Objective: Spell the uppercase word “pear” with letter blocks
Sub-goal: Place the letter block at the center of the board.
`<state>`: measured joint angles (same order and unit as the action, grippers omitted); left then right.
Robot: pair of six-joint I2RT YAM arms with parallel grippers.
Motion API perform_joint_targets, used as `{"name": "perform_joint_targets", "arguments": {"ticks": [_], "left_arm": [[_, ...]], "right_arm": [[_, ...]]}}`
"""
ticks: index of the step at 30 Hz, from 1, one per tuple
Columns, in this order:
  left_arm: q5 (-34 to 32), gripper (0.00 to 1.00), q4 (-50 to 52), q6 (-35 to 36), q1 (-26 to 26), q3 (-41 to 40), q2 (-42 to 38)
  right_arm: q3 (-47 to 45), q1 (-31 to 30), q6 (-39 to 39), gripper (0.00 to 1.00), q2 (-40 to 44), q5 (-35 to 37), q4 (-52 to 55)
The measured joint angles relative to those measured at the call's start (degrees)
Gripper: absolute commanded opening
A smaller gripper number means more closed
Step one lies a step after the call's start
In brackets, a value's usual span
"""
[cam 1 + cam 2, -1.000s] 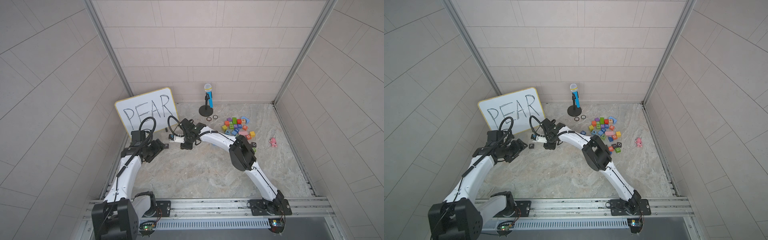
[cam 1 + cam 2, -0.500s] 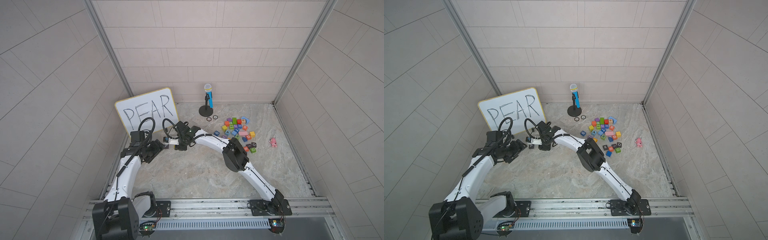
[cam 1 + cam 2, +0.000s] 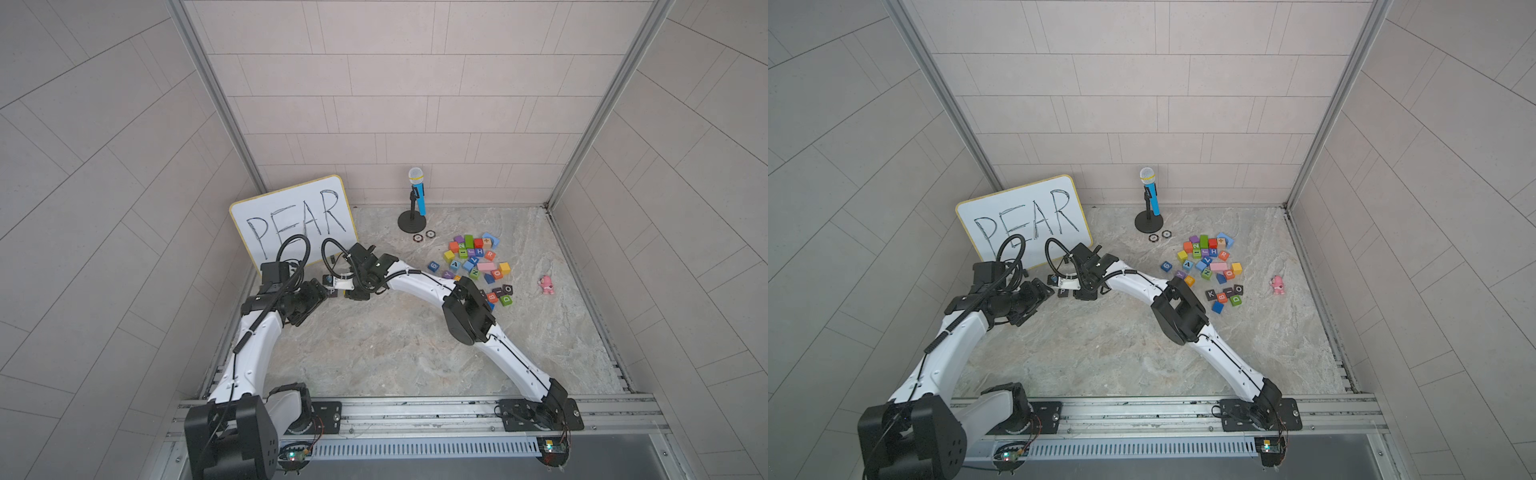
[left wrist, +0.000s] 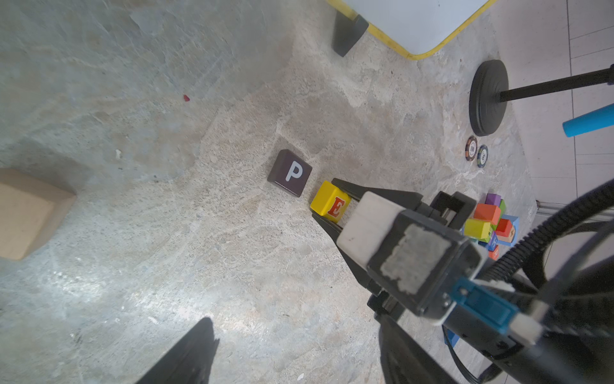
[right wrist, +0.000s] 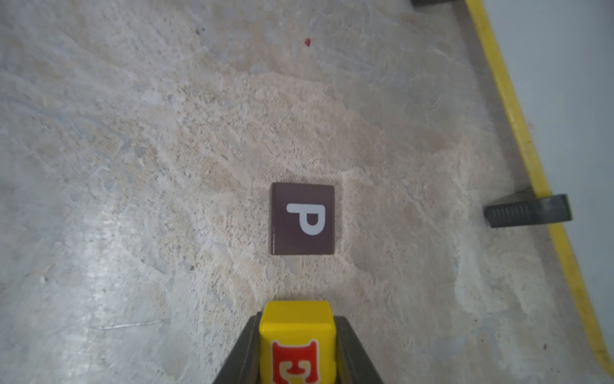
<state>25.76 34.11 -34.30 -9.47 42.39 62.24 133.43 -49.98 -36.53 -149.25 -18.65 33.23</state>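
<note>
The dark purple P block (image 5: 303, 218) lies flat on the stone floor in front of the whiteboard, and both top views show it (image 3: 333, 292) (image 3: 1062, 292). My right gripper (image 5: 296, 349) is shut on the yellow E block (image 5: 296, 327), red letter up. It holds the E block (image 4: 330, 206) just beside the P block (image 4: 289, 173) with a small gap between them. My left gripper (image 4: 292, 359) hangs open and empty, close to the P block's other side. The blue A block (image 3: 456, 264) and the orange-red R block (image 3: 490, 254) sit in the pile at the right.
A whiteboard (image 3: 295, 220) reading PEAR leans on the back left wall. A toy microphone on a stand (image 3: 415, 199) and two chips (image 3: 417, 237) stand behind the block pile (image 3: 473, 259). A pink toy (image 3: 547, 285) lies far right. A tan wooden block (image 4: 26, 212) shows in the left wrist view.
My right arm has carried the E block leftward and brought it up beside the P block. The left arm has barely moved.
</note>
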Motion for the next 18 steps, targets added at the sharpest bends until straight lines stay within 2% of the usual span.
{"name": "perform_joint_targets", "arguments": {"ticks": [6,18], "left_arm": [[0.15,0.81,-0.02,0.02,0.0,-0.02,-0.24],[0.17,0.81,-0.28,0.0,0.0,-0.48,-1.31]], "right_arm": [[6.01,-0.39,0.66,0.31,-3.48,-0.02,1.55],[6.93,-0.39,0.74,0.36,-3.72,1.22,3.15]]}}
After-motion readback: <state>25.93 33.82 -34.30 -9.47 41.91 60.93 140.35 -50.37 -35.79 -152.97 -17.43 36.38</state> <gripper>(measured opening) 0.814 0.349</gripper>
